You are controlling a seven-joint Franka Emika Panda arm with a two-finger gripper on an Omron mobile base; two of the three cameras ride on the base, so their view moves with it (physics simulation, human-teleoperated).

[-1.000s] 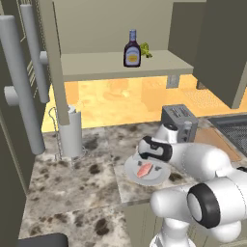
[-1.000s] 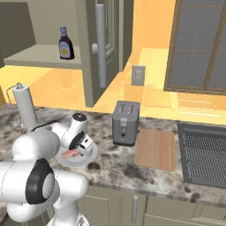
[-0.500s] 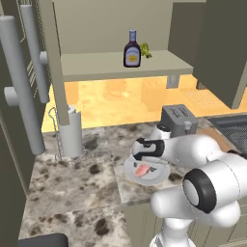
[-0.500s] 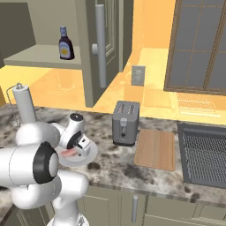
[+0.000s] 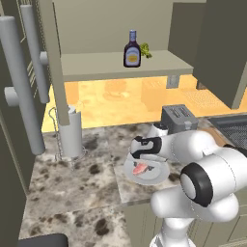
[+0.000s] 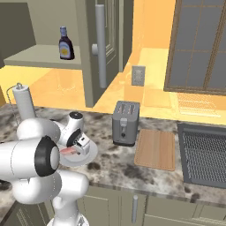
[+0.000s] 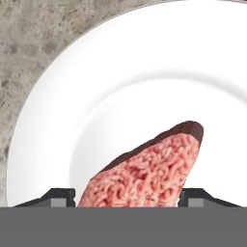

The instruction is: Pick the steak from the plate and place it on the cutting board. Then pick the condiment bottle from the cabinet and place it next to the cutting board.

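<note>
The steak (image 7: 149, 169), a pinkish-red slab, lies on the white plate (image 7: 72, 96), which sits on the marble counter. My gripper (image 7: 128, 198) points down over it, one fingertip against each side of the meat. From the base, the steak (image 5: 141, 169) (image 6: 67, 151) shows under the gripper (image 5: 142, 161) (image 6: 74, 149) on the plate (image 5: 159, 177) (image 6: 89, 155). The wooden cutting board (image 6: 155, 148) lies to the right of the toaster. The condiment bottle (image 5: 131, 49) (image 6: 66, 44) stands upright on the shelf of the open cabinet (image 5: 96, 65) (image 6: 35, 57).
A grey toaster (image 5: 178, 118) (image 6: 125, 123) stands just right of the plate. A paper towel holder (image 5: 71, 132) (image 6: 23, 103) is on the left. The dark stovetop (image 6: 207, 154) lies right of the board. A green vegetable (image 5: 145, 50) sits beside the bottle.
The hand has shifted left over the plate, and its fingers have come in against the steak. The steak has shifted a little left on the plate; the bottle and board have not moved.
</note>
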